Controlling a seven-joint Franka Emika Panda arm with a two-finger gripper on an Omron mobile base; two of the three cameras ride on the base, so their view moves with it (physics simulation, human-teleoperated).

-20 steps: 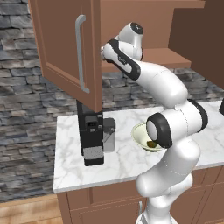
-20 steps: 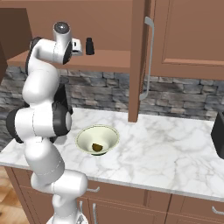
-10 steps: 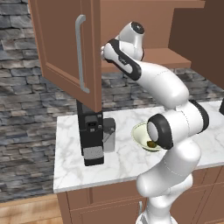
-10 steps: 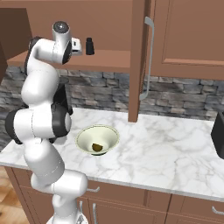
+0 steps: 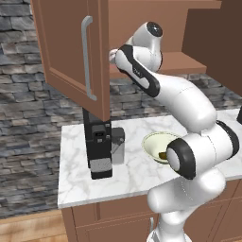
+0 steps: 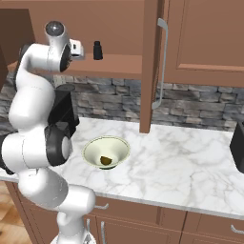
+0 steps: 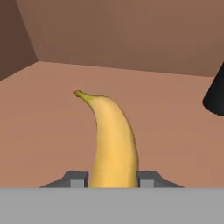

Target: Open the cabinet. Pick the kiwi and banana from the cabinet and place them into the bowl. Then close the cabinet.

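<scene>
Banana (image 7: 113, 140) is directly between my fingertips at the cabinet (image 5: 71, 52) shelf, its near end at my gripper (image 7: 113, 179) and its long axis running straight away from me toward the back wall, curving slightly so the stem tip points away and a little to the left in the hand view. My jaws stand narrow, one fingertip (image 7: 75, 179) just at each flank of the fruit; I judge them touching, but I can't tell whether the grip is firm yet. Since the fruit's length runs along my reach, the squeeze goes across its narrow width, which suits me. A small black bottle (image 6: 97, 50) stands on the same shelf off to one side, apart from the banana. Down on the counter, the bowl (image 6: 90, 147) already holds the kiwi (image 6: 106, 160)
</scene>
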